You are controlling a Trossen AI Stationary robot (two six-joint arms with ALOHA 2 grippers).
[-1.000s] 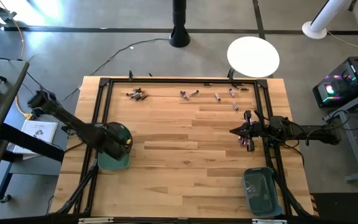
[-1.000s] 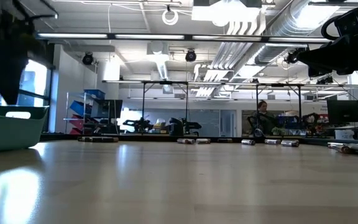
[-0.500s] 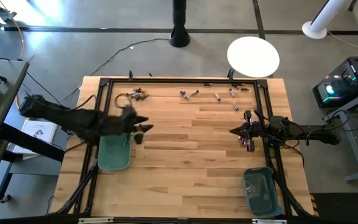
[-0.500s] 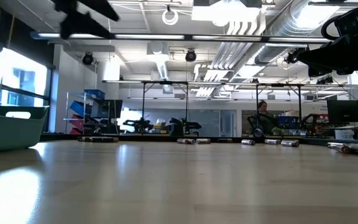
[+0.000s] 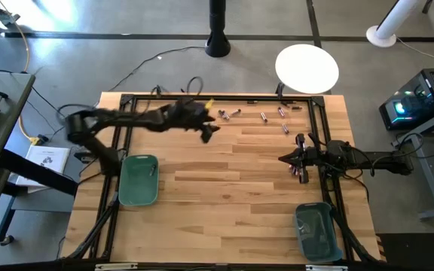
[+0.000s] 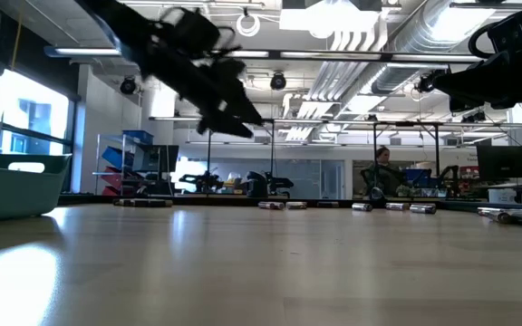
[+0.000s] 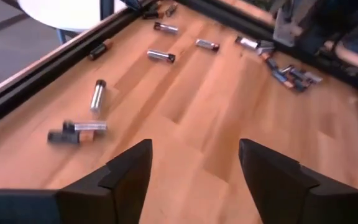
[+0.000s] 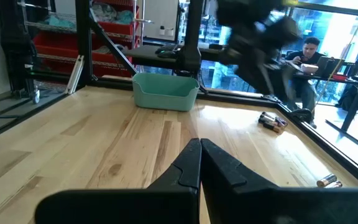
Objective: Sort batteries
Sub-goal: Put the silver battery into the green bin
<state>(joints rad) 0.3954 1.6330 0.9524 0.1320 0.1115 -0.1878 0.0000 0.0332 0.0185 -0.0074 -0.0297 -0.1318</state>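
Note:
Small dark, coppery and silvery batteries [image 5: 228, 114] lie on their sides along the table's far edge, and a small cluster [image 5: 301, 172] lies by the right edge. My left gripper [image 5: 208, 131] hovers open above the far middle of the table. In the left wrist view its fingers [image 7: 194, 168] point toward a battery pair [image 7: 73, 130] and a single silvery one [image 7: 97, 94]. My right gripper [image 5: 283, 158] waits shut beside the right cluster and is empty [image 8: 199, 155]. In the low view the left arm [image 6: 198, 72] is well above the tabletop.
A teal bin [image 5: 138, 179] sits near the left edge and another teal bin [image 5: 315, 229] at the near right corner. A black frame rail [image 5: 224, 98] runs around the table. Bare wood lies across the middle [image 5: 224, 181]. A person [image 6: 381, 172] sits in the room behind.
My left gripper has risen from over the left teal bin and swung toward the far edge and rightward, and now stands above the far-middle batteries. The right arm and the batteries have stayed where they were.

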